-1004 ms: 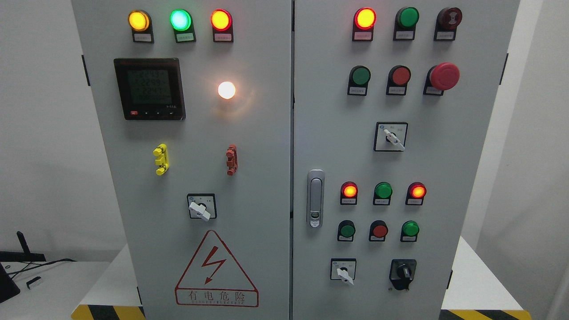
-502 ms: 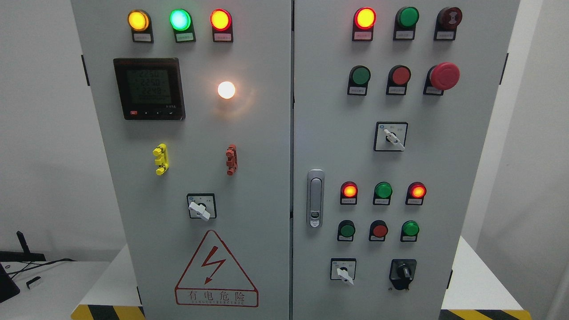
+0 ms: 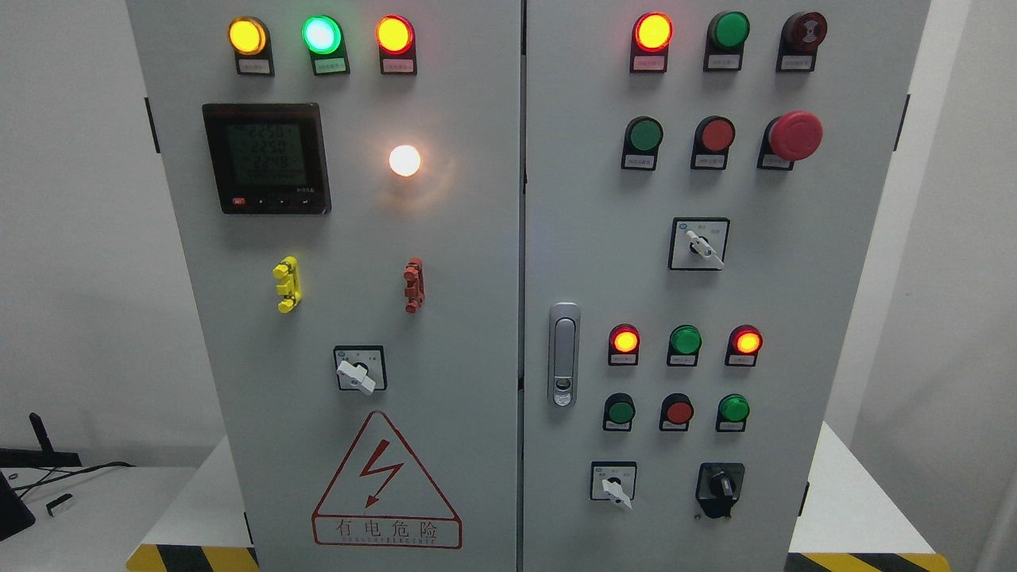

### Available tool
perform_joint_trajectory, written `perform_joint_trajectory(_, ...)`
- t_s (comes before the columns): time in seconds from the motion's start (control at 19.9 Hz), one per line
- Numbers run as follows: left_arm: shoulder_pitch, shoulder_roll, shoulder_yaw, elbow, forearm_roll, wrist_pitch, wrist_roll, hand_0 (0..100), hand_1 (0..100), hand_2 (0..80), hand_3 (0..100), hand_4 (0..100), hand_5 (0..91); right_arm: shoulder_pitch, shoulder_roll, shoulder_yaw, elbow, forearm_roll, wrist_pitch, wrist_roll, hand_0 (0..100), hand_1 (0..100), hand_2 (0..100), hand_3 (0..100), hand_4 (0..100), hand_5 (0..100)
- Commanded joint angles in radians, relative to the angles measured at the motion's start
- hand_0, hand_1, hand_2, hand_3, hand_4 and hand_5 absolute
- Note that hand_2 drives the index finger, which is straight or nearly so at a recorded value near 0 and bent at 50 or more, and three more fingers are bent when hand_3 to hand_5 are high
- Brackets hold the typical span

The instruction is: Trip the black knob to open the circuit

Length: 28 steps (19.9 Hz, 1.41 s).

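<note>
Black knob (image 3: 721, 484) (handle approx. vertical), btm-right of cabinet (image 3: 477, 334)

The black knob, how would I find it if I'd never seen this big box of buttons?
Look at the grey cabinet's right door and go to its bottom right corner. Under the lowest row of round buttons sits the black knob. The selector switch beside it has a white handle; this one is all black.

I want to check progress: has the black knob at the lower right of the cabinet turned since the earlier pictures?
No. The black knob points the same way and sits at the same spot beside the white selector switch. No robot hand is in view.
</note>
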Motion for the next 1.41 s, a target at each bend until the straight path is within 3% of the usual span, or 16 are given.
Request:
perform_joint_trajectory(0.0, 0.000, -0.001, 0.000, 0.000, -0.031, 0.000, 0.001, 12, 39, 0.0, 0, 0, 0.0, -0.220, -0.017, -0.017, -0.030, -0.001, 0.097, -0.022, 14, 59, 43, 100, 90, 87)
perform_joint_trajectory(0.2, 0.000, 0.000, 0.000, 0.000, -0.031, 0.000, 0.001, 12, 39, 0.0, 0, 0, 0.0, -0.308, -0.017, -0.008, 0.010, 0.003, 0.138, -0.029, 14, 67, 45, 100, 93, 88)
perform_joint_trajectory(0.4, 0.000, 0.000, 0.000, 0.000, -0.031, 0.000, 0.001, 12, 39, 0.0, 0, 0, 0.0, -0.351, -0.017, 0.051, 0.059, 0.007, 0.138, -0.057, 15, 69, 46, 100, 96, 89)
perform_joint_trajectory(0.85, 0.000, -0.001, 0.000, 0.000, -0.031, 0.000, 0.001, 12, 39, 0.0, 0, 0, 0.0, -0.450, -0.003, 0.123, 0.131, 0.034, 0.172, -0.063, 21, 76, 48, 100, 99, 92)
perform_joint_trajectory(1.35, 0.000, 0.000, 0.000, 0.000, -0.031, 0.000, 0.001, 12, 39, 0.0, 0, 0, 0.0, -0.538, -0.002, 0.218, 0.202, 0.034, 0.172, -0.126, 23, 77, 48, 100, 99, 93)
